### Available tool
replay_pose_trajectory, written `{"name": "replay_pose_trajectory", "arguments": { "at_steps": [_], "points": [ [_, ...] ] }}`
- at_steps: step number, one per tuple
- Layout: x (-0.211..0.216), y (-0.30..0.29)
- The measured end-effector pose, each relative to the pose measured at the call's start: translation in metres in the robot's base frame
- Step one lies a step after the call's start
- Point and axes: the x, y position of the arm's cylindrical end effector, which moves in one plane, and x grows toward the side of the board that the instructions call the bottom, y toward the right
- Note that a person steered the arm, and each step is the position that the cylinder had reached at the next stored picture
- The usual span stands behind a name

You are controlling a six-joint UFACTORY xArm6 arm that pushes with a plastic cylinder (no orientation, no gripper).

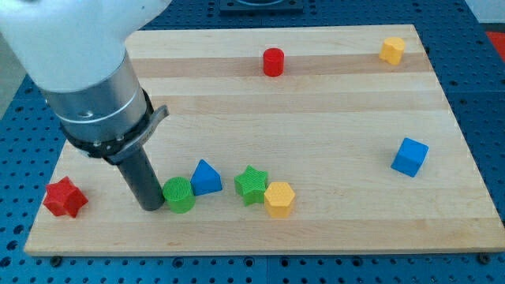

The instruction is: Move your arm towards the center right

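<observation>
My tip [150, 207] rests on the wooden board [316, 118] at the view's lower left, touching or nearly touching the left side of the green cylinder [179, 195]. A blue triangular block [206, 177] sits just right of the cylinder. Further right stand a green star [252, 184] and a yellow hexagon [278, 199], close together. A red star [65, 197] lies left of my tip near the board's left edge. A blue cube [409, 156] sits at the view's centre right.
A red cylinder [273, 61] stands near the top middle and a yellow block [391, 50] in the top right corner. The arm's large white and grey body [87, 71] covers the upper left of the board.
</observation>
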Motion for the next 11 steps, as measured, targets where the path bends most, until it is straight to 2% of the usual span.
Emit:
{"name": "replay_pose_trajectory", "arguments": {
  "at_steps": [2,5,6,8,9,11],
  "points": [
    [0.0,0.07],
    [0.007,0.007],
    [-0.005,0.003],
    [-0.117,-0.002],
    [-0.136,0.079],
    [-0.143,0.245]
  ]
}}
